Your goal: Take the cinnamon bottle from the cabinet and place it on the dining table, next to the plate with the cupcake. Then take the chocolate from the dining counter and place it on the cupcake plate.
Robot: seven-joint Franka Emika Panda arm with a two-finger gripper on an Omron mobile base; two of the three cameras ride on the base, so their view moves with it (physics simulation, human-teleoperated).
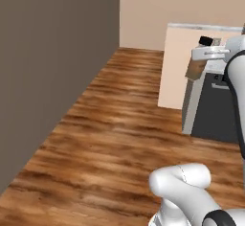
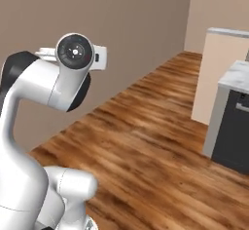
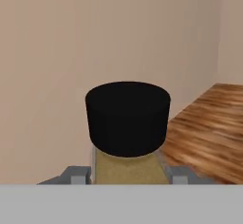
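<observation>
One bottle point(image 1: 196, 69) showed in the left base view, amber with a black cap, tilted and carried in the air by the claw point(image 1: 201, 62), high above the wood floor point(image 1: 115, 134) and in front of the beige panel point(image 1: 174, 67). A dark unit with a white side point(image 1: 191, 105) stood just below the bottle.

In the right base view, the arm's round joint point(image 2: 75, 51) hung over the floor, with a marble tabletop point(image 2: 238, 75) well apart from it.

In the hand view, the claw point(image 3: 128, 173) was clamped on the bottle point(image 3: 128, 123), one finger point(image 3: 76, 174) on each side of it, cap facing the wall point(image 3: 71, 52).
</observation>
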